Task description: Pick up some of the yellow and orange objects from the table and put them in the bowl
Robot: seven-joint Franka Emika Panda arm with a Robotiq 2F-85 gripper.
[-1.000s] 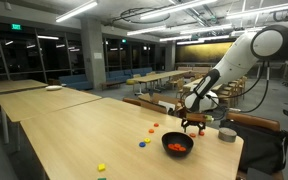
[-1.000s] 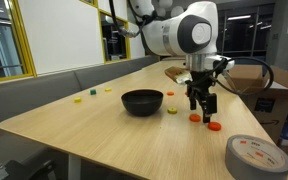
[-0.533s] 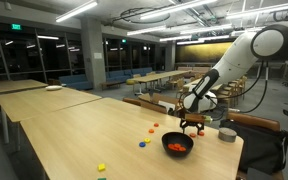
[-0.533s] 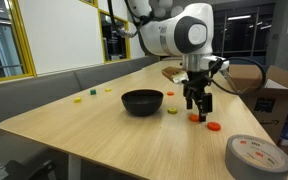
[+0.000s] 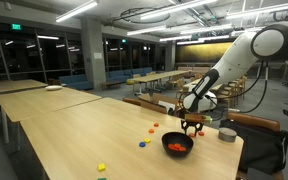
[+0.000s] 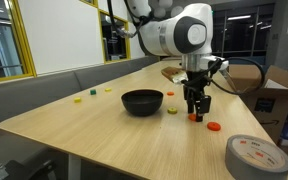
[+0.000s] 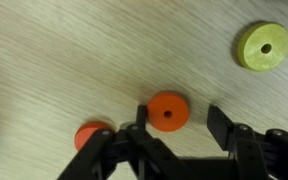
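In the wrist view my gripper [image 7: 179,118] stands low over the table [image 7: 74,60], straddling a flat orange disc [image 7: 168,111]. The left finger touches the disc's edge; the right finger stands apart from it, so the gripper is open. Another orange piece [image 7: 92,137] lies by the left finger and a yellow-green disc [image 7: 262,45] lies farther off. In both exterior views the gripper [image 6: 195,113] is down at the tabletop just beside the black bowl [image 6: 142,104]. The bowl [image 5: 166,143] holds several orange pieces.
An orange piece [image 6: 213,126] and a yellowish one [image 6: 173,110] lie near the gripper. More small pieces [image 5: 152,129] and a blue one [image 5: 141,143] lie across the table. A grey tape roll [image 6: 256,157] sits at the near edge, and a cardboard box [image 6: 274,95] stands beyond the table.
The gripper has sunk slightly toward the tabletop, shifting slightly toward the bowl. Its fingers look a little closer together.
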